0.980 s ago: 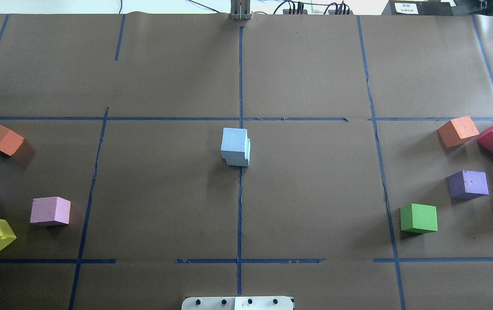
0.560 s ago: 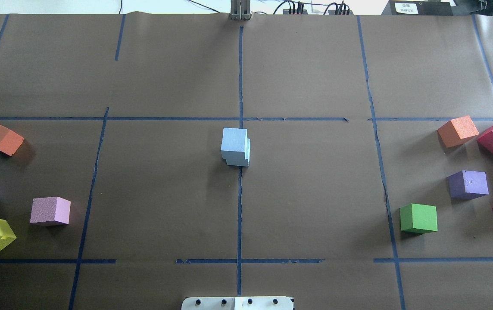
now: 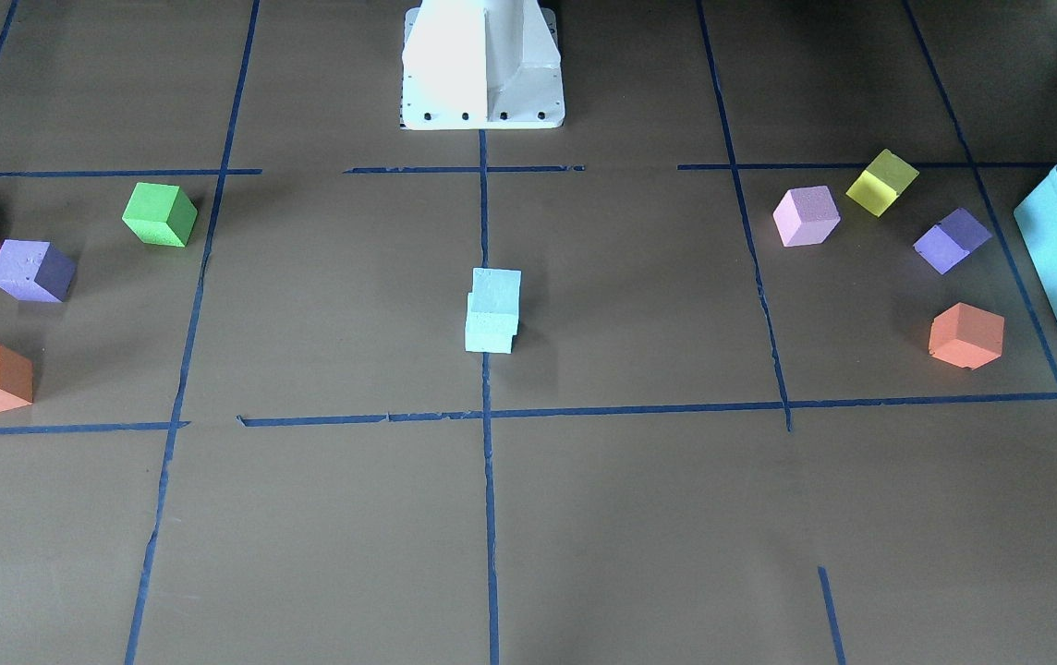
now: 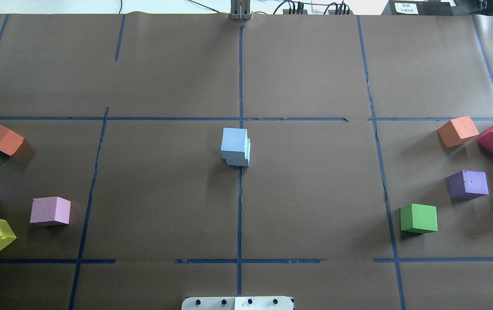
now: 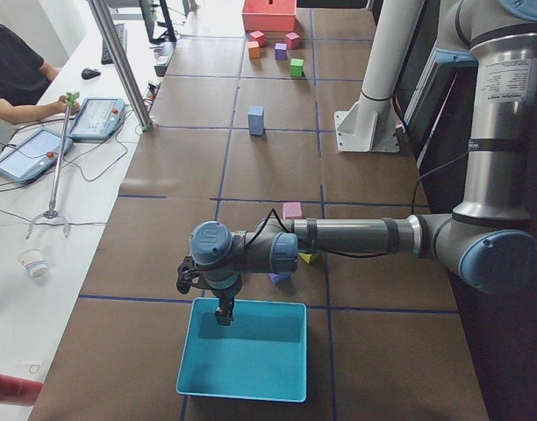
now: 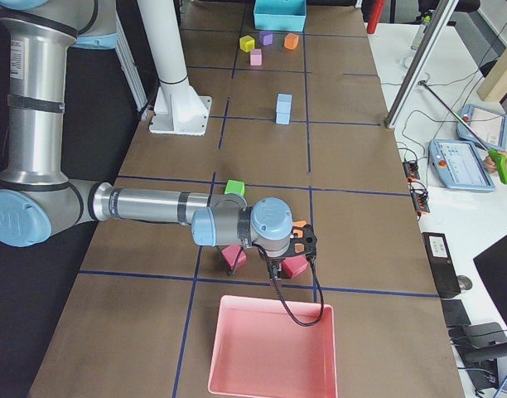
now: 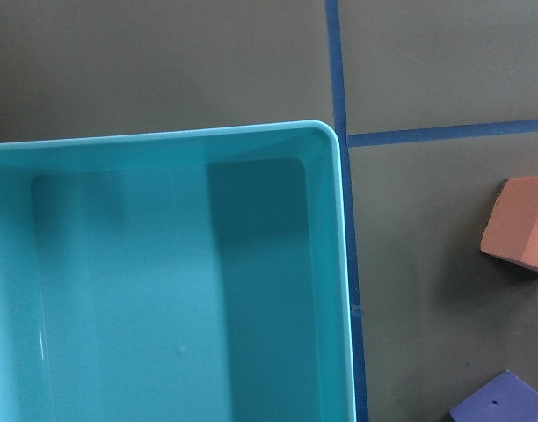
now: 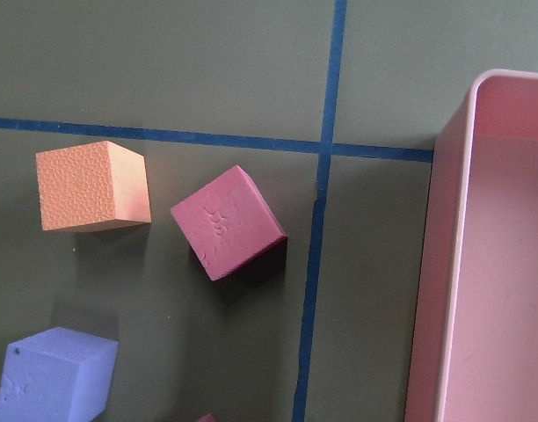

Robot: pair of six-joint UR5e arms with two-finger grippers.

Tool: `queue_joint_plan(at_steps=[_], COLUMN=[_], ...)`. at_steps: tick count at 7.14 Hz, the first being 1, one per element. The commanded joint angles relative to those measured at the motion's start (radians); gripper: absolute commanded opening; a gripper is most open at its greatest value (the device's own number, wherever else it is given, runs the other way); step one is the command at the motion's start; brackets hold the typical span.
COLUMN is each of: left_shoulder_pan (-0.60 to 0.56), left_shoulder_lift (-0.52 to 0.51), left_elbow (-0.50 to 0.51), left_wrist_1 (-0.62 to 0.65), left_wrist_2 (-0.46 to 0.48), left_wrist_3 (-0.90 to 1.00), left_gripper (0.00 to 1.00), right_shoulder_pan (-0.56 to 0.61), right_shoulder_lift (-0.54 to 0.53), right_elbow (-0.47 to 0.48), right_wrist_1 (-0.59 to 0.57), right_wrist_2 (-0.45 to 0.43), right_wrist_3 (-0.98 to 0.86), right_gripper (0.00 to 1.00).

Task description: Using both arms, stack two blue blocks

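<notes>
Nothing has shifted in the overhead view over the last second. Our left gripper (image 5: 223,312) hangs over the teal box (image 5: 251,373), and we cannot tell if its fingers are apart or together. In the middle, the two blue blocks (image 4: 235,148) sit one on the other, the top one slightly offset and nothing touching them, so we judge the stack done. Our right gripper (image 6: 274,267) is beside the pink tray (image 6: 270,361), well apart from the stack, and we cannot tell its state either.
</notes>
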Motion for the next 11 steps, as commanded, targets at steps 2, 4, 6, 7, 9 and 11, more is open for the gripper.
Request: queue_joint_plan(at_steps=[2,4,6,7,9,11], left_shoulder_pan=[0.0,0.0,0.0,0.0,0.0,0.0], left_shoulder_lift=[-0.003,-0.003,-0.003,-0.003,-0.009,-0.007], left_elbow=[0.001,0.001,0.001,0.003,-0.003,-0.003], left_wrist_1=[-0.001,-0.001,-0.001,-0.001,0.0,0.0], left_wrist_2=[0.0,0.0,0.001,0.0,0.0,0.0], left_wrist_3=[-0.001,-0.001,-0.001,-0.001,-0.001,0.001], left_gripper=[1.0,1.0,1.0,1.0,1.0,1.0], right_shoulder_pan=[0.002,0.005,0.008,0.02,0.034,0.036], right_shoulder_lift=[-0.004,-0.005,-0.004,-0.004,0.001,0.004], right_elbow=[-0.006,-0.008,-0.009,-0.008,-0.006,-0.008], right_wrist_1=[0.001,0.001,0.001,0.002,0.002,0.002], right_wrist_2=[-0.005,-0.005,-0.005,-0.005,-0.003,-0.005], right_wrist_3=[-0.004,-0.004,-0.003,-0.004,-0.004,-0.006], right_gripper=[1.0,0.99,0.99,0.99,1.0,0.99])
